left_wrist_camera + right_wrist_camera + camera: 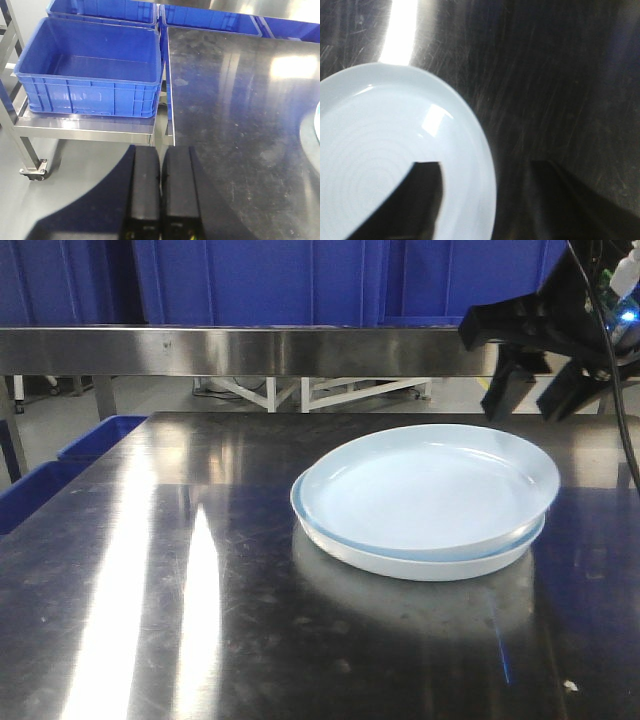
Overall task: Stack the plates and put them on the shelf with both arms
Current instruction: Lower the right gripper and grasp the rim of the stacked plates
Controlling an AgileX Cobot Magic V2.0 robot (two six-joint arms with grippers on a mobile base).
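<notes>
The two plates are already stacked on the steel tabletop. The upper plate sits skewed on the lower plate, so their rims do not line up. What remains, as I judge it, is the two-handed lift to the shelf rail and the blue crates behind the stack.

The right gripper hangs spread open and empty above the stack's far side. In its wrist view the upper plate's rim runs between the fingers, with one finger over the plate's inner face and the other over bare steel outside the rim. Neither finger touches anything.

The left gripper has its fingers pressed together on nothing. It hangs off the table's corner, with a blue crate ahead of the fingertips to one side and tabletop to the other. Only a pale sliver at the frame edge could be the plates, so they lie well apart from these fingers.

To do the step well:
- The right fingers should come straight down astride the rim. The outer finger needs to go low enough to catch the lower plate too, because the skew means a shallow pinch would lift only the top one.
- The left fingers must open and reach the opposite rim before any lift.
- Both arms should then rise level together, because smooth glazed plates will slide if the stack tips.
</notes>
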